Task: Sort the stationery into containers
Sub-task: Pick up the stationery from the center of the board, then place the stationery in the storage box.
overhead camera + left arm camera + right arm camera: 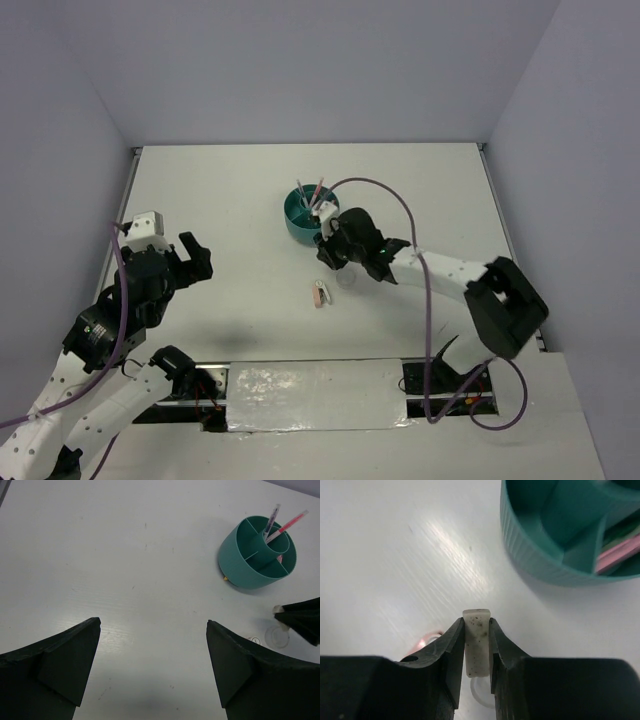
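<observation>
Left gripper (195, 258), jaws spread wide and empty, hung well left of the teal organiser (297, 228). Pink-white clip (320, 294) lay on the organiser's near side. Right gripper (477, 625), just beside the organiser's near wall, pinched a small pale speckled piece (476, 647) upright between its fingertips. Clear tape ring (479, 698) beneath was largely hidden by the fingers. The organiser was cut off in the right wrist view.

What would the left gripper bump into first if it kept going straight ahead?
Probably just the bare table; the left gripper has open jaws, and the teal organiser sits off to its right.
</observation>
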Motion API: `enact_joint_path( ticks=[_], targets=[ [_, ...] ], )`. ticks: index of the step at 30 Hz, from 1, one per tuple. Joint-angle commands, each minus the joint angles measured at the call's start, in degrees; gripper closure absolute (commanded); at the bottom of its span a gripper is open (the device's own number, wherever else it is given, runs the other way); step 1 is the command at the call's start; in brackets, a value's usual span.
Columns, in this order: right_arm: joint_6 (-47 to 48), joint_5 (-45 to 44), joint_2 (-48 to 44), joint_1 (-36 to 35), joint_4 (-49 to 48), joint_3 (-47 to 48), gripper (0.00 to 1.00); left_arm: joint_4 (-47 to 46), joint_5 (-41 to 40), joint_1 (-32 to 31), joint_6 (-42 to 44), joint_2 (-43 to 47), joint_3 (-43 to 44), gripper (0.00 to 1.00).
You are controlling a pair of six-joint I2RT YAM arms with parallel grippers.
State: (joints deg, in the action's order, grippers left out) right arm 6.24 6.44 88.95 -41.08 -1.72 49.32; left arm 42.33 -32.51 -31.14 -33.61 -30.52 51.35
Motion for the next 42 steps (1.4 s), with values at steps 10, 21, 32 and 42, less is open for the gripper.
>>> enact_joint_path(
  ticks=[10,21,32,42],
  targets=[
    [-5.62,-6.35,-4.43,20.31,-14.45,7.27,0.94,-2.16,-0.18,0.37,0.91,0.11,-0.11,0.01],
    [-7.19,19.09,18.97,25.16,-6.72,38.28,0.92,-1.72,-1.06,0.37,0.73,-0.41,-0.02,0.01],
    [-13.44,39.70,29.53,25.08,-8.30,44.20,0.90,-1.90,-0.71,0.37,0.91,-0.85,0.06,0.01],
    [-14.41,40.59,31.29,24.29,-10.32,40.86,0.87,-2.16,-0.18,0.37,1.09,-0.85,-0.02,0.01]
  ],
)
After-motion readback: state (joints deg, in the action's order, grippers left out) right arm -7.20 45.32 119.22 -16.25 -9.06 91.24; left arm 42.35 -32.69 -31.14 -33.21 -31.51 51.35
